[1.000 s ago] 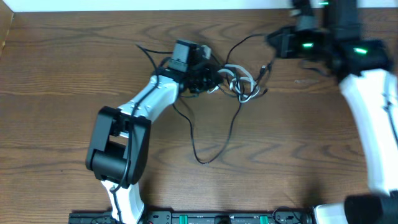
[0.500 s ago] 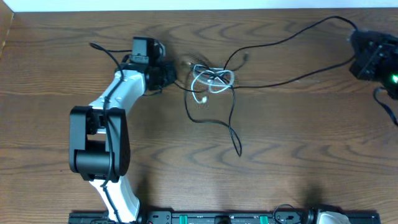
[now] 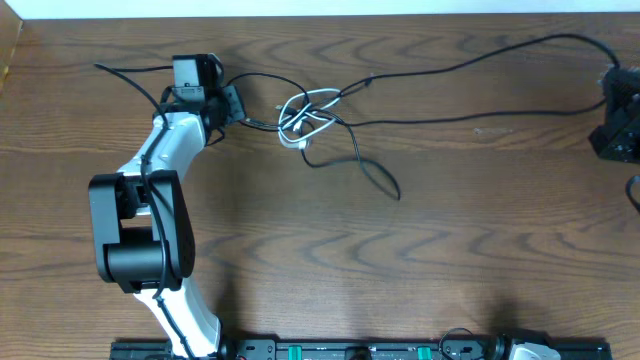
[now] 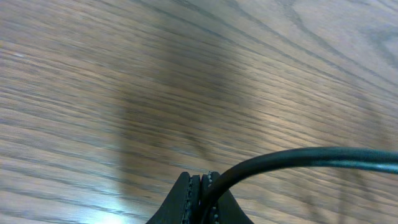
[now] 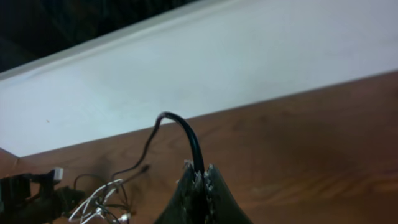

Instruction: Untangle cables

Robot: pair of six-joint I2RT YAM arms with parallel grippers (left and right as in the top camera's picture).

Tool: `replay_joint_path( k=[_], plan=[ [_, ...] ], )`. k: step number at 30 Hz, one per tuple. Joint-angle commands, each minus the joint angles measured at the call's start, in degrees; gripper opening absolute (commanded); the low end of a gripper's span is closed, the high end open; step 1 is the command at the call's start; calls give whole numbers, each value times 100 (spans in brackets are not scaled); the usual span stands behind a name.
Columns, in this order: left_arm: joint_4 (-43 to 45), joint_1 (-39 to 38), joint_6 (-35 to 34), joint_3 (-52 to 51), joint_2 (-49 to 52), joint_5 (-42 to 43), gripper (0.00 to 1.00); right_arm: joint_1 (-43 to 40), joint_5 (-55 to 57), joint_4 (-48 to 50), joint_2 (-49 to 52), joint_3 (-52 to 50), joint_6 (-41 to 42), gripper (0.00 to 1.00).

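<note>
The long black cable [image 3: 470, 65] stretches across the far side of the table. It runs from my left gripper [image 3: 238, 108] through a knot to my right gripper [image 3: 614, 80] at the right edge. The white cable [image 3: 310, 112] is looped into that knot with its plug hanging just below. A loose black loop [image 3: 397, 194] trails toward the middle. In the left wrist view the left gripper [image 4: 203, 185] is shut on the black cable [image 4: 298, 157]. The right gripper [image 5: 199, 177] pinches the black cable [image 5: 183, 127] too, with the white cable [image 5: 99, 204] far off at lower left.
The left arm's white links and black base joint [image 3: 140, 230] stand at the left front. A thick black wire [image 3: 125, 70] belonging to the arm arcs out behind its wrist. A white wall strip [image 5: 217, 62] borders the table's far edge. An equipment rail [image 3: 350, 350] lines the near edge.
Both grippers have pulled apart, the left one leftward and the right one to the table's right edge. The black cable is drawn out longer and the knot has slid left.
</note>
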Motion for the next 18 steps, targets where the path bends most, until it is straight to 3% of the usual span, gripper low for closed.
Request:
replay_joint_path(
  k=[1, 8, 18],
  plan=[
    [-11, 120, 461, 68, 26, -334, 7, -74, 345, 184, -81, 474, -295, 1],
    [-22, 120, 686, 81, -13, -330, 7, 50, -1209, -487, 833, 522, -743, 1],
    [-278, 90, 684, 98, -1268, -157, 7, 1040, -1097, -872, 2573, 522, -1099, 1]
  ],
)
